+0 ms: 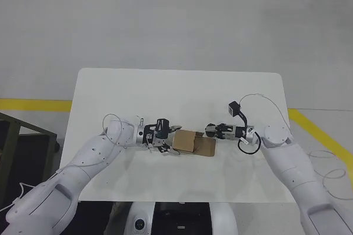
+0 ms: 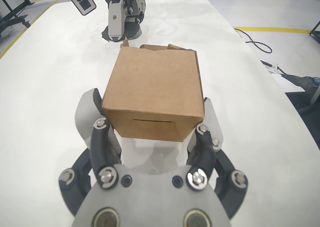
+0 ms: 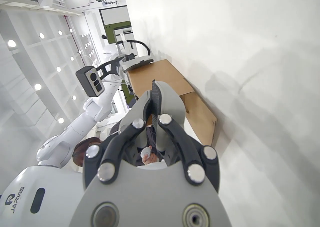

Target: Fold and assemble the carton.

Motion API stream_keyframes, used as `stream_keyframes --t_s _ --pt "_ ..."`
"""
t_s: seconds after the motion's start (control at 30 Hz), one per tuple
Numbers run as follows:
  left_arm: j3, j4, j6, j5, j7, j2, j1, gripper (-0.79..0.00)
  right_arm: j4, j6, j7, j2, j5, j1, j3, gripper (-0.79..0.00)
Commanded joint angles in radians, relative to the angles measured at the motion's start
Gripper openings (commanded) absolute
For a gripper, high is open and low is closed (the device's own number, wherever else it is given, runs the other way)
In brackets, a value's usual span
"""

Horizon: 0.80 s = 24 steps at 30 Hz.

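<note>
Table [image 1: 176, 88]: white and rectangular, filling the middle of the top view, with the carton near its centre, a little toward the lower edge.
Left arm [image 1: 100, 153]: white, coming in from the lower left of the top view and ending at the carton's left end.
Right arm [image 1: 288, 158]: white, coming in from the lower right of the top view and ending at the carton's right end.
Carton [image 1: 184, 140]: plain brown cardboard lying on the table between the two grippers. In the left wrist view [image 2: 155, 82] it is a box-shaped body with a closed end and a thin slot facing the camera. Its far end is open with ragged flap edges.
Loose flap [image 1: 207, 147]: a brown panel lying flat on the table at the carton's right end, just below the right gripper in the top view. It shows at centre right of the right wrist view [image 3: 200, 118].
Left gripper [image 2: 151, 99]: spread wide and grasping the carton's closed end, one finger against each side near the bottom corners. It sits at centre left of the top view [image 1: 176, 140].
Right gripper [image 3: 153, 85]: fingers pressed together, with a sliver of brown card between them lower down, at the carton's open end. In the upper left of the left wrist view [image 2: 116, 37] its tip points down at a small upright flap.
Wrist camera [image 1: 233, 108]: a small dark block on a bracket above the right gripper.
</note>
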Motion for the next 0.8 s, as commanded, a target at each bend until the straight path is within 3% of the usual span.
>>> stream_keyframes --t_s 0.0,0.77 --pt "0.000 -0.001 0.003 -0.001 0.000 0.001 0.000 -0.117 0.003 0.002 0.016 -0.008 0.008 0.008 -0.019 -0.785" --pt "-0.005 -0.023 0.010 -0.026 -0.025 0.011 0.008 -0.126 0.064 0.019 0.004 -0.065 0.055 0.037 -0.116 -0.785"
